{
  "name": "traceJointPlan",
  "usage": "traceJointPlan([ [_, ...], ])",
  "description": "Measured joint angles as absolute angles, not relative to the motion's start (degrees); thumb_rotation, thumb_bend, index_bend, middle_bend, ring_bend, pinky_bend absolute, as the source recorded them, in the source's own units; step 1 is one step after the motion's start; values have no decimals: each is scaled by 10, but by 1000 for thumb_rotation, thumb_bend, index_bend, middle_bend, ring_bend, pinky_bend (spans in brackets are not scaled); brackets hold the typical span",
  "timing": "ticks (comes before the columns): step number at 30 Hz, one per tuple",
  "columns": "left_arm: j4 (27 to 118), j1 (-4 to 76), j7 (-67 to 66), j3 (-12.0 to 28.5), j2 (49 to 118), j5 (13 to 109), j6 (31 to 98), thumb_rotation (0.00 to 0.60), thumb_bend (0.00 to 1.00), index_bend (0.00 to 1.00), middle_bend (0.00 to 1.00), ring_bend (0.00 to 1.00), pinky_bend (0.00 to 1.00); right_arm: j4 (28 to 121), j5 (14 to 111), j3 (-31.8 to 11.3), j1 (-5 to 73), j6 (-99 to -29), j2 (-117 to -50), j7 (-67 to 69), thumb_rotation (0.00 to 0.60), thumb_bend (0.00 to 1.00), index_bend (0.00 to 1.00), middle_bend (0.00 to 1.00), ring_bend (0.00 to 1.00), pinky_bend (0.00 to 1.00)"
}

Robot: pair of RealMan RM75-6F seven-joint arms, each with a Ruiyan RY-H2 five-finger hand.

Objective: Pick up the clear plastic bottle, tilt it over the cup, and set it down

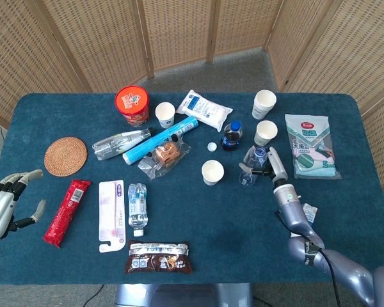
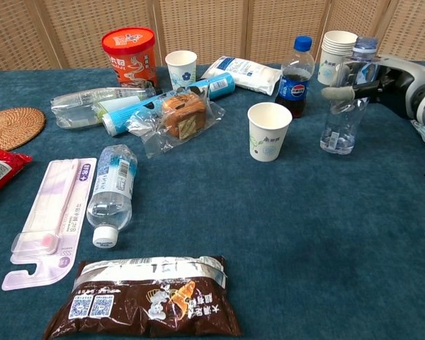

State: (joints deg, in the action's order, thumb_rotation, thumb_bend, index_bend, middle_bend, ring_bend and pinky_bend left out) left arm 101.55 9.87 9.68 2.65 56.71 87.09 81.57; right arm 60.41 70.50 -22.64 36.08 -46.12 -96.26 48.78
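A clear plastic bottle (image 1: 250, 171) (image 2: 344, 99) with a blue cap stands upright, its base at or just above the blue tabletop. My right hand (image 1: 269, 165) (image 2: 384, 78) grips it from the right, thumb across its front. The white paper cup (image 1: 212, 172) (image 2: 269, 131) stands upright to the bottle's left, apart from it. At the table's left edge my left hand (image 1: 3, 208) holds nothing, its fingers spread; the chest view does not show it.
A cola bottle (image 1: 231, 135) (image 2: 295, 71) and stacked paper cups (image 1: 265, 132) (image 2: 336, 49) stand just behind the held bottle. A green packet (image 1: 312, 146) lies to its right. A small water bottle (image 1: 137, 206) (image 2: 113, 191), snack packs and a toothbrush pack lie at left.
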Motion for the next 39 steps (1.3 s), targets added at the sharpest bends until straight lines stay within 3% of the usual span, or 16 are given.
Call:
traceJointPlan([
  [11, 1011, 99, 103, 27, 570, 873, 815, 319, 493, 143, 265, 216, 178, 572, 741, -194, 361, -462, -966, 545, 600, 259, 434, 400, 272, 135],
  [24, 1011, 104, 101, 29, 572, 877, 812, 316, 494, 143, 265, 217, 177, 596, 760, -179, 350, -500, -943, 559, 600, 263, 210, 279, 196, 59],
  [32, 1008, 106, 103, 30, 573, 880, 812, 318, 493, 143, 265, 216, 177, 624, 769, -168, 342, -517, -920, 551, 462, 273, 67, 171, 95, 2],
  [39, 1005, 107, 106, 30, 575, 881, 814, 317, 493, 143, 265, 216, 177, 658, 768, -167, 336, -529, -893, 535, 437, 273, 17, 132, 69, 0],
])
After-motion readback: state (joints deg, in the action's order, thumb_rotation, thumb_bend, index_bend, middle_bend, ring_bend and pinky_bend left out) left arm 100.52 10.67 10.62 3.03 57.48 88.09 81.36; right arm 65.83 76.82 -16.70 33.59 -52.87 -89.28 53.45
